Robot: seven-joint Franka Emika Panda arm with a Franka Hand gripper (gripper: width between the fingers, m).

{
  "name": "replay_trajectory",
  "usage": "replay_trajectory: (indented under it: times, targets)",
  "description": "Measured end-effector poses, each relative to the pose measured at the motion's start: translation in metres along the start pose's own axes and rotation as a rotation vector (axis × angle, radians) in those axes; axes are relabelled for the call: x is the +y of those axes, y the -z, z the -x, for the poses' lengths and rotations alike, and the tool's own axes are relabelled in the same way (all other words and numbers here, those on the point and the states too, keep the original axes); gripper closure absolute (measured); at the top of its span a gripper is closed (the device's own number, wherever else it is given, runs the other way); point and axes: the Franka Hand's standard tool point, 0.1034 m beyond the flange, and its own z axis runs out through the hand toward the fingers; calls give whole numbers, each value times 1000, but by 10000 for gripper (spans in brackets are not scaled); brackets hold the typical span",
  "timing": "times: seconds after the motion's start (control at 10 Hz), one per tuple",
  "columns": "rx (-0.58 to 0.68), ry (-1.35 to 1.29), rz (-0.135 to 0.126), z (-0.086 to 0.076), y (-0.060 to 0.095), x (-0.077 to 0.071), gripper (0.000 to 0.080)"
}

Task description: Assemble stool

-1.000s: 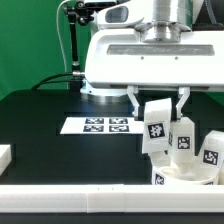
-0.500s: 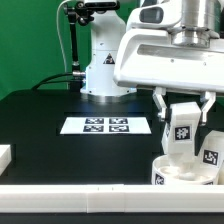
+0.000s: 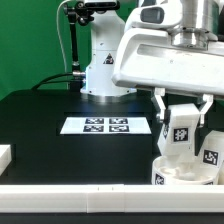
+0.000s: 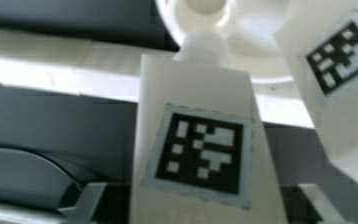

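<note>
One leg is pinched at its upper part between the closed-in fingers of the gripper. It is held upright over the seat at the exterior view's right; whether they touch cannot be told. A second leg is seen just beside it. The leg is judged light, stiff and rather slippery, being smooth white plastic. It is best taken across its flat opposite sides, well up from the end to be joined. It is a chunky block bearing a square tag, and the seat is a shallow, round, rimmed disc.
</note>
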Motion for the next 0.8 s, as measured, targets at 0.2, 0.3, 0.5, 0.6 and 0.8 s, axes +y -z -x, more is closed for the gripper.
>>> replay_trajectory:
  times: [0.2,0.3,0.5,0.6,0.8]
  targets:
    - [4,51,0,1,-2,-4,472]
    - [3,48,1,2,-2,-3,472]
    - [4,44,-1,3,-2,-5,472]
    - [3,49,-4,6,-2,-10,472]
    - [8,54,-5,9,-2,-13,472]
